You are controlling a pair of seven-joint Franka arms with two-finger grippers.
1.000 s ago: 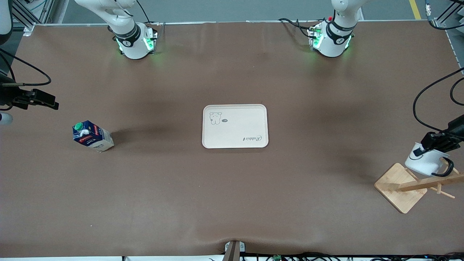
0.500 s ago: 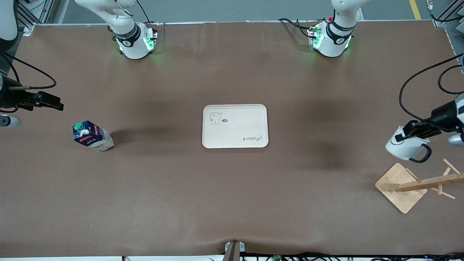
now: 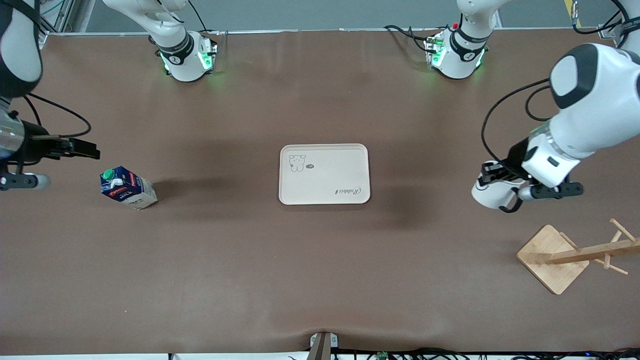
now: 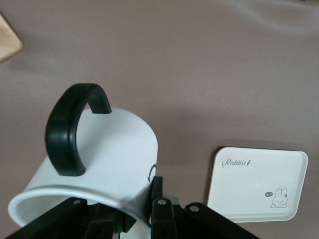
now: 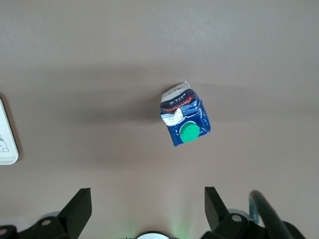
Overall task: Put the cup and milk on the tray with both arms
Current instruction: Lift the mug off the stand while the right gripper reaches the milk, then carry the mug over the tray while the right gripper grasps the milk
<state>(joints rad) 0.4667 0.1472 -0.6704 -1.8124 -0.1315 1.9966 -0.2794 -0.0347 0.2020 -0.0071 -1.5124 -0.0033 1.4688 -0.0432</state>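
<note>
The white cup [image 3: 487,196] with a black handle hangs in my left gripper [image 3: 493,172], which is shut on its rim, over bare table between the wooden rack and the cream tray [image 3: 324,174]. In the left wrist view the cup [image 4: 107,154] is tilted with its handle up, one finger [image 4: 157,196] is on its wall, and the tray [image 4: 256,184] lies to the right. The milk [image 3: 128,187] stands on the table toward the right arm's end. My right gripper [image 3: 85,148] is open and empty, over the table beside the milk. The right wrist view shows the milk [image 5: 183,119] ahead of the open gripper [image 5: 147,206].
A wooden cup rack [image 3: 552,257] with a square base and pegs stands near the left arm's end, nearer the camera than the cup; its corner shows in the left wrist view [image 4: 7,42]. A tray corner [image 5: 6,137] shows in the right wrist view. Cables hang off both arms.
My left gripper has carried the cup away from the rack toward the tray. My right gripper has moved a little closer to the milk. The milk and tray have not moved.
</note>
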